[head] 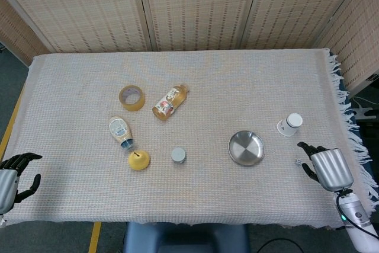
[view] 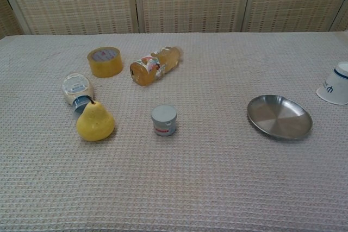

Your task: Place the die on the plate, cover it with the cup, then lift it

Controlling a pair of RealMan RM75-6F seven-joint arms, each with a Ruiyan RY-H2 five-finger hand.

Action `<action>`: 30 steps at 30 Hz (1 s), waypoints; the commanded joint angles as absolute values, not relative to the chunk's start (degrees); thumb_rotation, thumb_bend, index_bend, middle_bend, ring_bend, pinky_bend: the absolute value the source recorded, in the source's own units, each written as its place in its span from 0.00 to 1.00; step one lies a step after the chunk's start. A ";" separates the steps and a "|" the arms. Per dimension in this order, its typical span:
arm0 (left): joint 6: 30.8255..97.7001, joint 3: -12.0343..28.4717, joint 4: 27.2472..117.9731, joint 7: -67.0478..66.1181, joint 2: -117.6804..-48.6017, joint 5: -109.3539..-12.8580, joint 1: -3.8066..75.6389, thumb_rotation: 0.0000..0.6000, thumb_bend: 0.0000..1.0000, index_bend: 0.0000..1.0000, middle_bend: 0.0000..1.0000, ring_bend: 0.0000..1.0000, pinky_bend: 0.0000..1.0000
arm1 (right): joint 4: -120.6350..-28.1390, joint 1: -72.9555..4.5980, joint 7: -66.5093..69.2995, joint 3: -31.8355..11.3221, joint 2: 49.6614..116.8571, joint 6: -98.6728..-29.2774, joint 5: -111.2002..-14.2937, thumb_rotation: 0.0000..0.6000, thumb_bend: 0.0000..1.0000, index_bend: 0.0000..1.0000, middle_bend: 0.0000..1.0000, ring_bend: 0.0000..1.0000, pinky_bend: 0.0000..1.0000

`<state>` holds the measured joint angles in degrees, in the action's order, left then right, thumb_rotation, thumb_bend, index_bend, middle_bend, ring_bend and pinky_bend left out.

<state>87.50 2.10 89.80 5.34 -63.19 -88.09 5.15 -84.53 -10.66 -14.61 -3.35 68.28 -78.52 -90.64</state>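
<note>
A tiny white die (head: 298,162) lies on the cloth near the table's right front. My right hand (head: 325,168) sits just right of it, open, with dark fingers (head: 305,146) reaching over the die and the thumb below it; I cannot tell if they touch it. The round steel plate (head: 246,148) (view: 279,116) lies bare to the left of the die. A white cup (head: 290,124) (view: 335,85) stands upside down behind the die. My left hand (head: 12,176) hangs open and holds nothing at the table's front left corner. The chest view shows neither hand.
On the left half lie a yellow tape roll (head: 131,98), an orange drink bottle (head: 170,102) on its side, a squeeze bottle (head: 120,131), a yellow pear (head: 139,159) and a small grey can (head: 178,155). The cloth's fringe (head: 349,128) hangs at the right edge.
</note>
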 commanded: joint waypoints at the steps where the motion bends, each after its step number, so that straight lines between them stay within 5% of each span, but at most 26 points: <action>1: 87.04 1.89 89.83 5.44 -63.00 -88.20 5.29 1.00 0.43 0.30 0.28 0.26 0.35 | -89.65 -12.41 -21.53 -3.56 65.99 -72.96 -85.51 1.00 0.20 0.30 0.65 0.72 1.00; 8: 85.94 1.86 90.16 6.07 -62.63 -87.53 5.48 1.00 0.43 0.30 0.29 0.26 0.35 | -91.00 -13.36 -25.38 -3.74 66.54 -68.31 -78.82 1.00 0.20 0.26 0.70 0.77 1.00; 17: 85.15 1.63 90.36 6.34 -62.38 -87.60 5.71 1.00 0.43 0.30 0.29 0.26 0.35 | -84.55 -14.81 -20.85 -2.89 70.51 -63.00 -75.26 1.00 0.24 0.36 0.75 0.82 1.00; 30: 84.90 1.45 90.47 6.33 -62.32 -87.83 5.79 1.00 0.43 0.30 0.29 0.27 0.35 | -78.27 -15.17 -18.40 -2.57 73.21 -61.11 -72.46 1.00 0.26 0.37 0.76 0.83 1.00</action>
